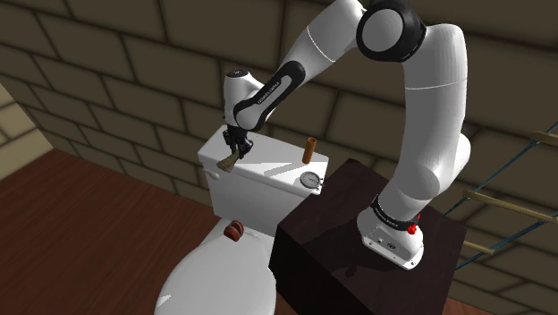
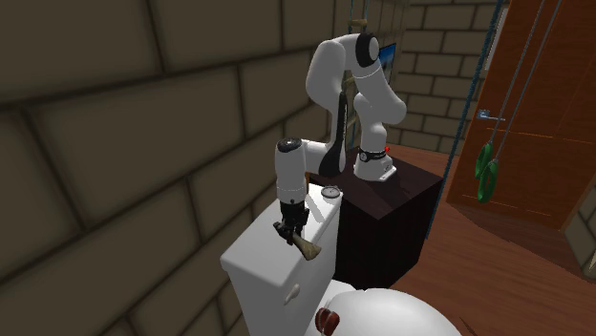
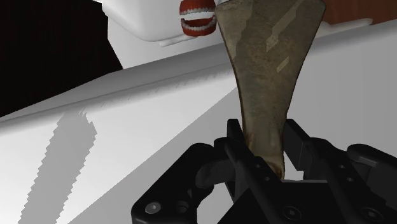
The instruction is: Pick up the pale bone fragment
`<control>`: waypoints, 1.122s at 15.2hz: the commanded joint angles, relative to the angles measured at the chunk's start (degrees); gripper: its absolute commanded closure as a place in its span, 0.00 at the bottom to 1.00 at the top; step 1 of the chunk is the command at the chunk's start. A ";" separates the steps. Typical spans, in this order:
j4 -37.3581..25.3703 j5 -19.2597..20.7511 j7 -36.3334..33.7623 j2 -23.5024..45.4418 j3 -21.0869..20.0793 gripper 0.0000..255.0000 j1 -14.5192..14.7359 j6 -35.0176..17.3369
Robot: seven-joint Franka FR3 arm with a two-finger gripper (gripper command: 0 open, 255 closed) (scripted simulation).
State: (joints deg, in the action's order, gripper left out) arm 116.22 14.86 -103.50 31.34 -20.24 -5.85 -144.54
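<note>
A pale tan bone fragment [image 3: 267,70], narrow at one end and flaring wide at the other, is clasped between my black fingers [image 3: 236,153]. In the shoulder view my gripper [image 1: 235,148] hangs just above the white toilet tank lid [image 1: 268,161], with the bone [image 1: 227,163] sticking out below it, lifted off the lid. The second exterior view has the gripper [image 2: 289,229] over the tank [image 2: 263,253] and the bone [image 2: 307,248] jutting toward that view's right.
A round dial gauge [image 1: 310,179] and a brown upright peg [image 1: 310,148] stand on the tank near the dark stand [image 1: 358,242]. Red toy teeth [image 1: 234,231] lie on the toilet lid [image 1: 224,277]. A brick wall rises right behind the tank.
</note>
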 commanded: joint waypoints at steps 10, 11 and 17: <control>0.19 -2.50 1.57 -4.82 -1.97 1.00 -1.49 4.45; 0.19 -2.82 1.76 -5.41 -2.19 1.00 -1.66 5.02; -0.11 -4.74 2.93 -8.82 -3.41 1.00 -2.58 8.52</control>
State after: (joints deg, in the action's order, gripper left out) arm 116.30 10.40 -100.69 22.98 -23.47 -8.35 -136.66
